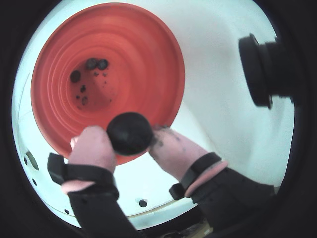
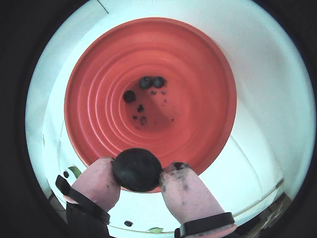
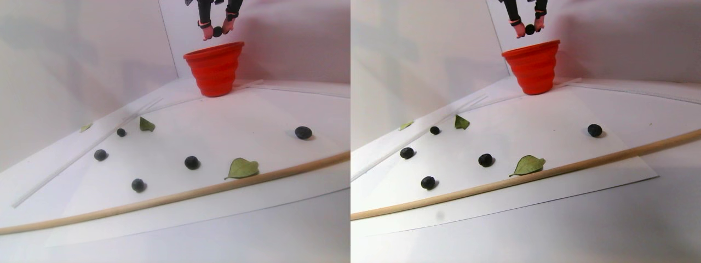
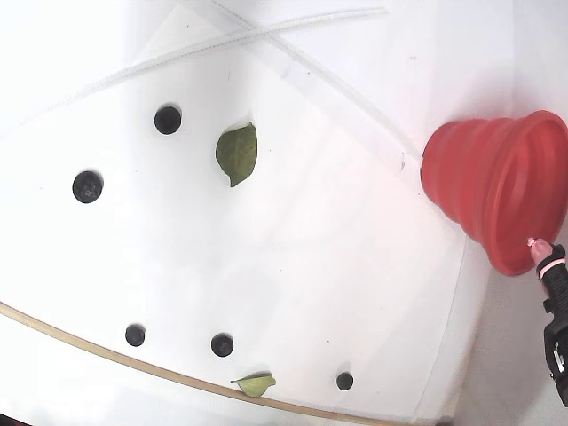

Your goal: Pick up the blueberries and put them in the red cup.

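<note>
Right now the gripper (image 2: 137, 171) is clamped on one blueberry (image 2: 136, 169), its two pink padded fingers (image 2: 101, 182) pressing the berry from either side. What the drop turns on is where that berry hangs against the red cup (image 2: 208, 94): in both wrist views it sits over the near rim, not over the middle, with the open mouth lying beyond the fingertips. The stereo pair view shows the gripper (image 3: 217, 31) just above the cup (image 3: 214, 68), about centred over its mouth as that view has it. Whether the berry would clear the lip if let go here I cannot say for certain, since the fisheye bends the rim.

Being round, the berry has no long axis, and its skin is matt and dark. The cup is ribbed in stepped rings, soft-looking, with a wide flared rim. At its bottom lie three blueberries (image 2: 144, 82) and some dark specks. The finger pads carry dark stains.

Out on the white sheet (image 3: 181, 131) five more berries (image 3: 191, 162) wait, well apart, among flat green leaves (image 3: 241, 167), with a thin wooden rod (image 3: 181, 194) along the near edge.
</note>
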Tool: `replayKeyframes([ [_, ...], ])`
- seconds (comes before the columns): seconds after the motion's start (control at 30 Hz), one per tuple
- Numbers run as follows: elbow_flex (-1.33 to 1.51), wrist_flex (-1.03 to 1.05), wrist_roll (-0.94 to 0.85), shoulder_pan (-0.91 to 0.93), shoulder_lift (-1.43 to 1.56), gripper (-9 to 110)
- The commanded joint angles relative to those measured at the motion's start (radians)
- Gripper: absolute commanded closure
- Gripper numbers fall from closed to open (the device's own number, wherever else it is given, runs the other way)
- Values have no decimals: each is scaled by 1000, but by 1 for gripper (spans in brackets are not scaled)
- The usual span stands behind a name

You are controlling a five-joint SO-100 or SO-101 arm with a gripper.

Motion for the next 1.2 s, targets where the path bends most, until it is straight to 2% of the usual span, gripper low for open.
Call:
replayKeyframes([
  [0.0, -74, -41, 12, -15, 17, 86],
  [0.27, -61, -37, 12, -17, 37, 82],
  [1.17, -26, 275, 2, 8, 195, 83],
])
